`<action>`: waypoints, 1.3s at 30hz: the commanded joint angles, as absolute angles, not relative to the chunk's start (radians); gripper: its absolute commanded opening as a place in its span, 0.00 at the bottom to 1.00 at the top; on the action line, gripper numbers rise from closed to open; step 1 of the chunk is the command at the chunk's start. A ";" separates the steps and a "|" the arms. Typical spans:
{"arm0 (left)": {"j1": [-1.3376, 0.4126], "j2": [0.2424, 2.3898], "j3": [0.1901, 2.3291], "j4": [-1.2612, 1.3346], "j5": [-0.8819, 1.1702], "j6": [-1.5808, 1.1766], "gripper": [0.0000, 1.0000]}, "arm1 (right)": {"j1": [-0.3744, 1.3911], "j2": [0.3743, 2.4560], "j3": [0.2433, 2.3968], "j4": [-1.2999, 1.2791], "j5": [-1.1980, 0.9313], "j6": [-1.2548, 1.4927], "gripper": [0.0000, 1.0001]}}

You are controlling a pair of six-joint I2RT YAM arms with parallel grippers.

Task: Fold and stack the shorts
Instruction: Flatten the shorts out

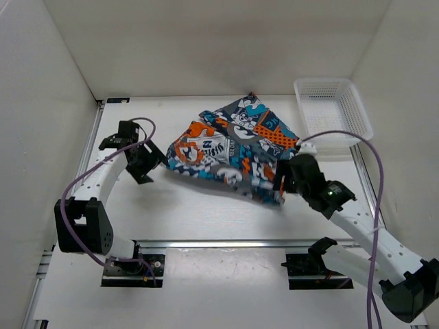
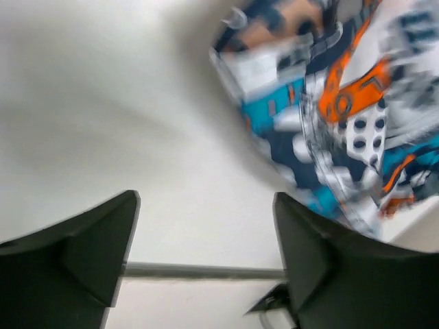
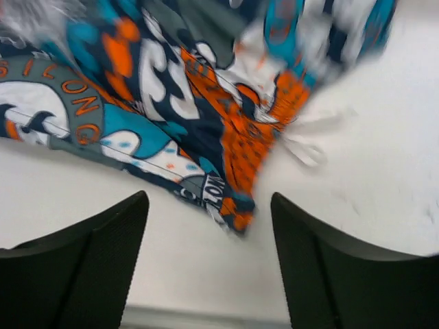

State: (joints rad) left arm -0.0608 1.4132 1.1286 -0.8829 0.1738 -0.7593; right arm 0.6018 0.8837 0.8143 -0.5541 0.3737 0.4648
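Top external view: the shorts lie in a rumpled heap at the middle of the table, running from the centre toward the far right corner, where a white mesh basket stands. Cloth and basket are near each other but apart.

Left tool: jaws wide, nothing between them, standing just off the left end of the cloth. The left wrist view confirms this, with bare table between the fingers and the print ahead and to the right.

Right tool: jaws wide, empty, just beside the near right corner of the cloth. The right wrist view shows an orange-trimmed corner ahead of the fingers and not between them. Both wrist views are blurred, so you cannot read finer detail of the hem.

Assessment: neither tool holds the garment. One layer appears to lie over another, but the outline is uneven and I cannot tell whether a clean fold exists. I judge the folding step to be in hand and unfinished, with stacking not yet begun.

Next move: you need a fresh grip on two clear edges. Lower each tool onto a single corner, close on all layers there, then draw the cloth flat before folding again.
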 commanded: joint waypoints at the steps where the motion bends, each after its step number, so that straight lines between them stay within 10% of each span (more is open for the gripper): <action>1: -0.054 1.350 1.112 -0.879 0.140 -0.726 0.99 | 0.617 0.821 0.752 -0.661 0.408 0.743 0.80; 18: -0.043 1.525 1.002 -0.721 0.218 -0.678 0.99 | 0.493 0.687 0.494 -0.615 -0.057 1.431 0.90; 31: -0.132 1.841 1.223 -0.710 0.137 -0.696 0.99 | 0.397 0.693 0.289 -0.344 -0.126 1.628 0.76; 39: -0.132 1.876 1.256 -0.710 0.118 -0.696 0.75 | 0.279 0.799 0.298 -0.281 -0.126 1.556 0.60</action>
